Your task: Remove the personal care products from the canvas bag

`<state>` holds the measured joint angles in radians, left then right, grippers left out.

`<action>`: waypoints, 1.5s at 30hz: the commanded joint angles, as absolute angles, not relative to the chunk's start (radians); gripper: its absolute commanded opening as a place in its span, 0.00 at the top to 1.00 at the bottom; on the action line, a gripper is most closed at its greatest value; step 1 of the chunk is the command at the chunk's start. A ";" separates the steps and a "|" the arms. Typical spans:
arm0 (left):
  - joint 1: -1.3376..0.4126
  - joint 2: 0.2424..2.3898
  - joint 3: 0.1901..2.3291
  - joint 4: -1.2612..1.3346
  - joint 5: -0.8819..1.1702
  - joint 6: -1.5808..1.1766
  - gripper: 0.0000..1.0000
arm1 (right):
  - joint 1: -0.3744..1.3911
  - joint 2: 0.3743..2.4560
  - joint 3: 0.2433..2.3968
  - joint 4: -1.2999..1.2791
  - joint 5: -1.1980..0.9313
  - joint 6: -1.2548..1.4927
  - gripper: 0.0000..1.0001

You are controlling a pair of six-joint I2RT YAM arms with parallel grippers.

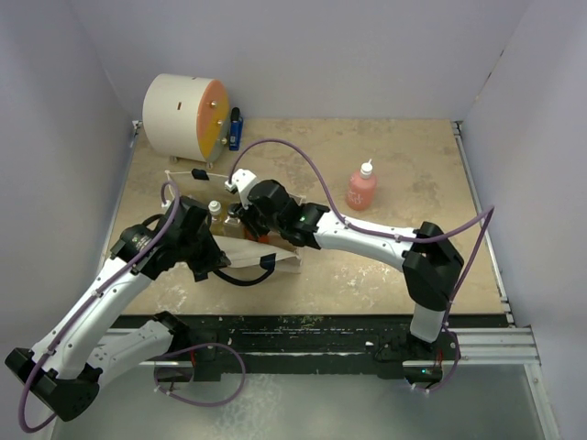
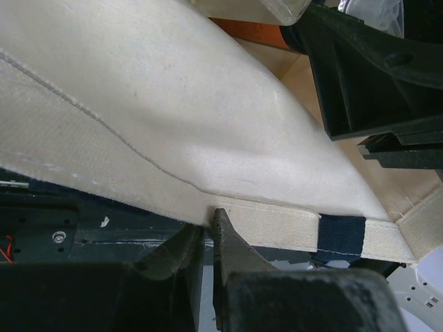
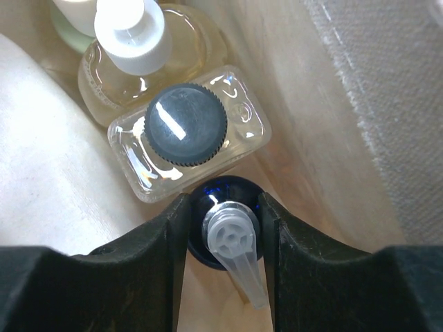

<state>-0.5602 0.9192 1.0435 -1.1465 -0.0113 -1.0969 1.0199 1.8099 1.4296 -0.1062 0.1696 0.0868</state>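
My left pincer (image 2: 208, 232) is clamped on the hemmed rim of the cream canvas bag with navy tabs (image 2: 173, 104). Inside the bag, my right pincer (image 3: 225, 221) is open around a dark blue-capped bottle with a clear spout (image 3: 228, 190), which touches the clear dark-capped bottle (image 3: 131, 162). A yellowish white-capped bottle (image 3: 104, 76) stands just behind. A pink white-capped bottle (image 1: 361, 188) stands upright on the tan table (image 1: 413, 156), well apart from the bag.

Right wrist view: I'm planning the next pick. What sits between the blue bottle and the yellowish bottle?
The clear dark-capped bottle lies between the blue bottle and the yellowish bottle, as the right wrist view shows.
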 commanded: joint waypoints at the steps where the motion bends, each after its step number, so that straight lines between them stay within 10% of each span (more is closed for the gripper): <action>1: -0.558 0.904 1.072 -1.173 -0.006 -1.081 0.89 | 1.019 1.784 1.380 -0.032 0.176 0.080 0.55; 17: -0.557 0.909 1.094 -1.179 -0.015 -1.089 0.92 | 1.015 1.765 1.310 0.003 0.191 0.088 0.42; 29: -0.557 0.894 1.102 -1.166 -0.004 -1.102 0.87 | 1.014 1.702 1.337 -0.003 0.187 0.145 1.00; 45: -0.558 0.833 1.101 -1.146 0.047 -1.090 0.15 | 1.014 1.624 1.721 -0.388 0.312 0.371 1.00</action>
<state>-0.5583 0.8715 1.0588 -1.1679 0.0189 -1.1057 1.0122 1.7309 1.5623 -0.2970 0.2588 0.2623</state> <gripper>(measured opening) 0.809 0.326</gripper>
